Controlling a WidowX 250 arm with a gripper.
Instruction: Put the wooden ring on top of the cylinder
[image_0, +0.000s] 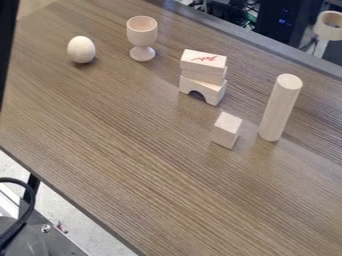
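Tabletop (147, 175), one, nearest camera. Cylinder (279, 109), one, upright, long axis vertical. Block stack (203, 75), one, three pieces. Goblet (141, 33), one. Ring (327, 33), one, far right past cylinder, hole roughly up, support unclear. Egg (81, 50), one. Cube (226, 131), one. Claw raised above tabletop, at ring in view; whether it holds ring: can't tell.

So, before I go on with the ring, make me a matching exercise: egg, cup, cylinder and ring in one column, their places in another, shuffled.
Things
A. egg
B. cup
C. cylinder
D. ring

Places
1. at the view's right edge, near the top
2. standing upright, just right of the small block
3. farthest left of these four
4. between the egg and the block stack

Right pairs: A-3, B-4, C-2, D-1
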